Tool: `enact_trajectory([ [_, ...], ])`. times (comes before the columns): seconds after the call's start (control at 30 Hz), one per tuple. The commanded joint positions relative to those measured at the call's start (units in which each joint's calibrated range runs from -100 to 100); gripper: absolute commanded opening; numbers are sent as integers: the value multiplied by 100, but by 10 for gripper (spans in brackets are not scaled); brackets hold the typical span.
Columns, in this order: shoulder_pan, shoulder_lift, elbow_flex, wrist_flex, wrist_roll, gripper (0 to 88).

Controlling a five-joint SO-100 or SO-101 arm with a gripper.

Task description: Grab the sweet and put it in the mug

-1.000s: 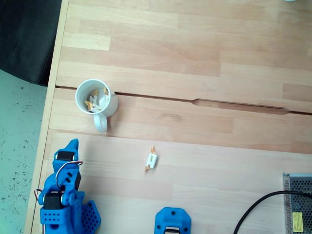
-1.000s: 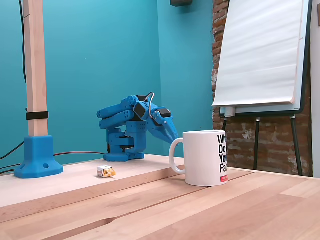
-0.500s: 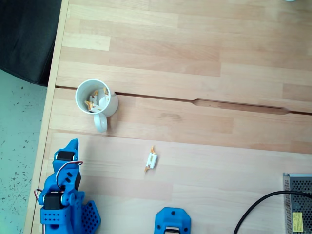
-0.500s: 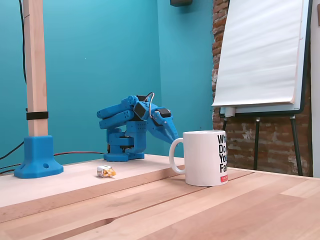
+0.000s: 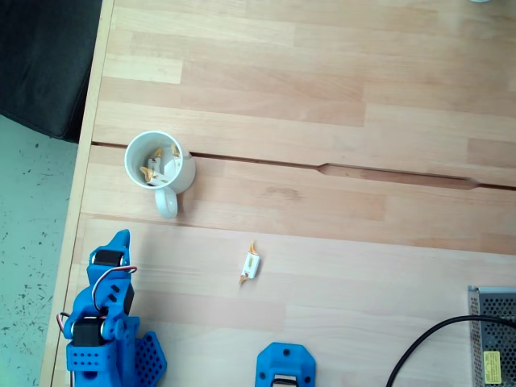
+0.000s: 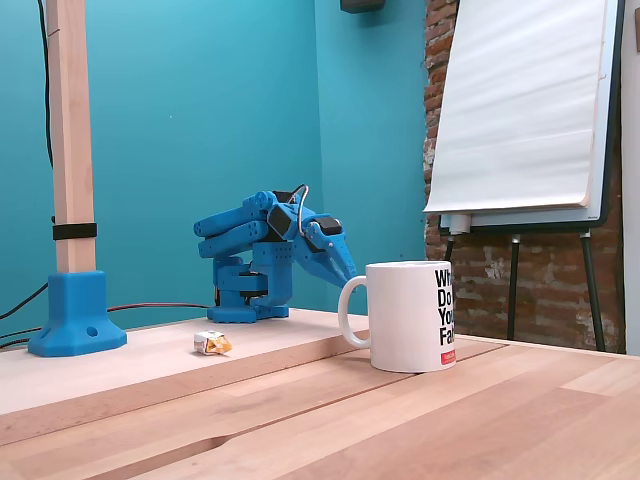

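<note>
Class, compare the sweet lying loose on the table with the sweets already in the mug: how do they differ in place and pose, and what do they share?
The loose sweet lies alone on the bare wooden table, below and right of the mug in the top-down fixed view; the sweets in the mug sit inside its white wall. The loose sweet lies flat and fully exposed; the sweets in the mug are bunched together, partly overlapping. Both have white bodies and orange-yellow wrapper ends.

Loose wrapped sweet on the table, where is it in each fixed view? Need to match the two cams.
Fixed view from above: the small white wrapped sweet with orange twisted ends lies on the wooden table, lower centre, right of and below the mug.
Fixed view from the side: the same sweet lies low on the left, left of the mug.
Shared landmark: the round white ceramic mug with a loop handle.
</note>
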Motion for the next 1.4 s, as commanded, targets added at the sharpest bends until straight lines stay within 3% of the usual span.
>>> enact_trajectory([
  [0.0, 14, -71, -8, -71, -10, 0],
  [0.27, 79, -80, 1, -103, 39, 0],
  [0.43, 565, -80, -124, -111, 44, 0],
  [0.77, 1226, 196, -3014, -63, -15, 0],
  [1.03, 1343, 1925, -3755, -79, 68, 0],
  [1.37, 1335, 4972, -5610, 2, 860, 0],
])
